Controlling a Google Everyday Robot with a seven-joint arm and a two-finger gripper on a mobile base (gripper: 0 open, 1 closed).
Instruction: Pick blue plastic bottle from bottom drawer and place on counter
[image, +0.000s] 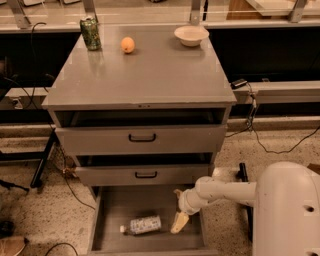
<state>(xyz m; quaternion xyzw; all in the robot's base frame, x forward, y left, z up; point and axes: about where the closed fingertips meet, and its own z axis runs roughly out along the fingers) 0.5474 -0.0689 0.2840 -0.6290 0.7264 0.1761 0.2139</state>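
You've got three drawers, all pulled out; one bottle (142, 225) lies on its side in the bottom drawer (114, 207), cap pointing left, near the front edge. The gripper (178, 209) hangs over the drawer's right side just beside the bottle, jaws spread and holding nothing. The counter (150, 75) carries one can (90, 33), one orange (127, 45) and one bowl (191, 35) along the back edge; its front half is bare.

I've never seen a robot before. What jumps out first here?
A white arm reaches into the open bottom drawer, its gripper just beside a bottle lying on its side. On the counter, a can, an orange and a bowl stand near the back.
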